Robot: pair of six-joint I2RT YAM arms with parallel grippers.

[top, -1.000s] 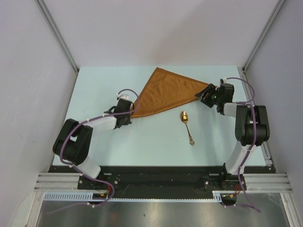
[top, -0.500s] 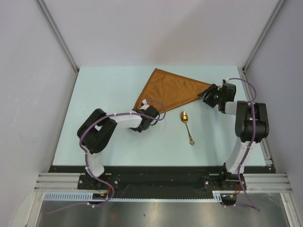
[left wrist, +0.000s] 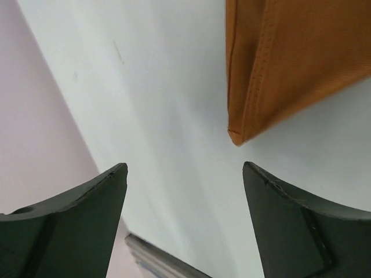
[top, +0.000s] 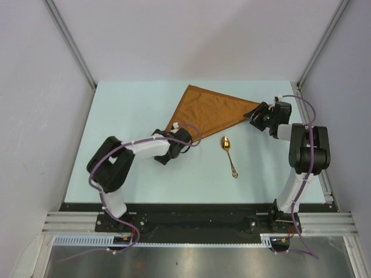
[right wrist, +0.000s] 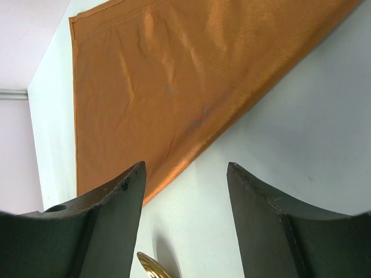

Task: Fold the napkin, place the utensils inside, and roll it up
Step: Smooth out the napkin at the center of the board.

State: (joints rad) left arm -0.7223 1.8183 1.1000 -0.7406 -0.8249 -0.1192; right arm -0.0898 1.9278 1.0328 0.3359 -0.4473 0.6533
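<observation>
The rust-orange napkin lies flat on the table, folded into a triangle. The gold spoon rests on the bare table just in front of the napkin's long edge. My left gripper sits at the napkin's near-left corner; in the left wrist view it is open and empty, with that corner just beyond the fingertips. My right gripper is at the napkin's right tip, also open and empty. The right wrist view shows the napkin ahead and the spoon's bowl at the bottom edge.
The pale blue-green table is enclosed by white walls on the left, back and right. A metal rail runs along the table's right edge beside the right arm. Both arm bases stand on the black strip at the near edge.
The left arm turned its wrist at the napkin's near-left corner, and its gripper opened. The right gripper edged slightly right and stayed open.
</observation>
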